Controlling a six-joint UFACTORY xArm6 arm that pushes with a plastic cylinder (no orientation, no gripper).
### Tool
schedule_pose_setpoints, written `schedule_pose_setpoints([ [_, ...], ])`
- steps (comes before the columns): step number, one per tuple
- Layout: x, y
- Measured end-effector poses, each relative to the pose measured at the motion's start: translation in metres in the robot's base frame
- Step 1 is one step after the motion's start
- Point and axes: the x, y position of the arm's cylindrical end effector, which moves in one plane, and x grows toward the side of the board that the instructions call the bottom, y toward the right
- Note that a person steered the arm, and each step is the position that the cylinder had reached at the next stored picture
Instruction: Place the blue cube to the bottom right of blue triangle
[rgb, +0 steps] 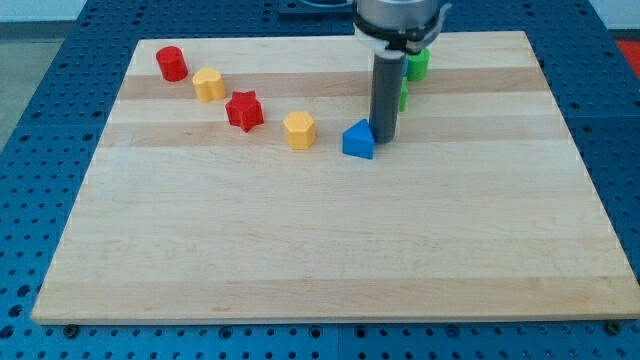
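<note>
Your tip (383, 138) sits on the table (320, 250), touching or just beside the right side of the blue triangle (358, 141). The rod rises straight from there toward the table's top edge.

Blue triangle: upper middle of the table, a little right of centre, well clear of all 4 edges.

Blue cube: only a thin sliver of it shows, just right of the rod near the table's top edge. The rod covers a strip behind the triangle, and most of the cube is hidden there.

No fingers on this rig, only the bare rod, so there is nothing to read as apart or together.

Other blocks, running from the top left corner down toward the triangle:
- red cylinder (172, 63), nearest the top left corner
- yellow block (208, 85), just right of and below it
- red star (244, 110), next along the line
- yellow hexagon (299, 130), near the triangle's left side but apart from it

2 green blocks show right of the rod: 1 near the top edge (418, 65), 1 as a sliver (403, 96) just below it, both partly hidden, shapes unclear.
</note>
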Motion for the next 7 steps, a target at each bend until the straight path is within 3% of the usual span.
schedule_pose_setpoints([
  [1, 0.012, 0.006],
  [2, -0.018, 0.028],
  [4, -0.045, -0.016],
  [6, -0.114, -0.039],
  [7, -0.131, 0.001],
])
